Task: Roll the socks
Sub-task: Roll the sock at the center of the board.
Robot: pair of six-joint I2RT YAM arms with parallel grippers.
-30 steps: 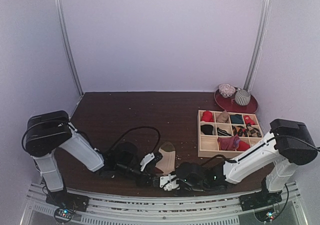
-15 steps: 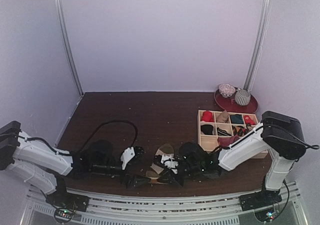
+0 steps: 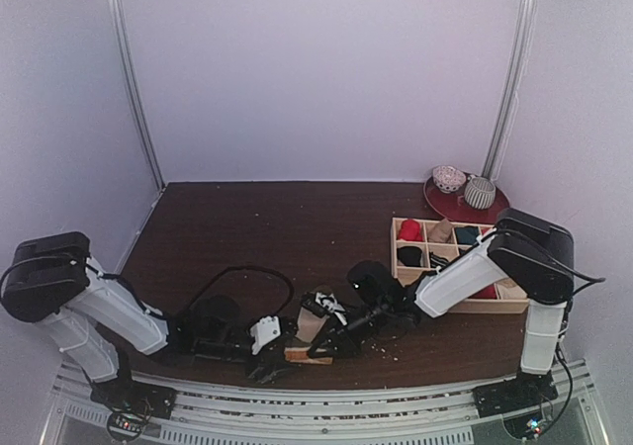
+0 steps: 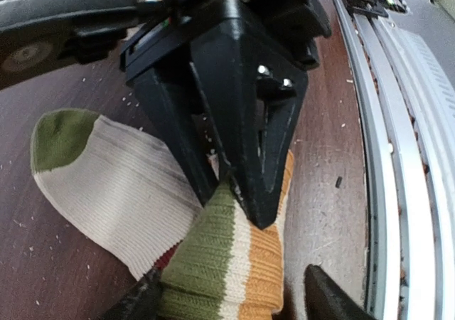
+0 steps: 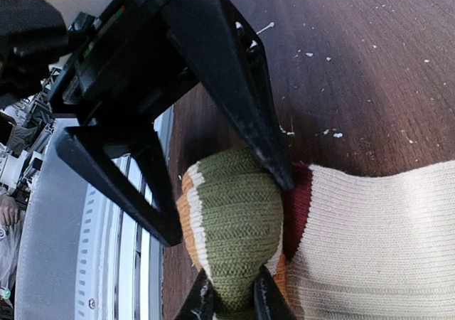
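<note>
Since the left end effector (image 4: 234,296) let go a moment ago, its fingers stand apart, straddling the striped sock (image 4: 106,178) near the counter's (image 3: 257,227) front edge. The right end effector (image 5: 234,302) alone pinches the folded cuff; rolling looks barely begun and could unfold.

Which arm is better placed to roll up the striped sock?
The right, probably: the right gripper is shut on the cuff of the striped sock. The left gripper stands open, holding nothing.
</note>
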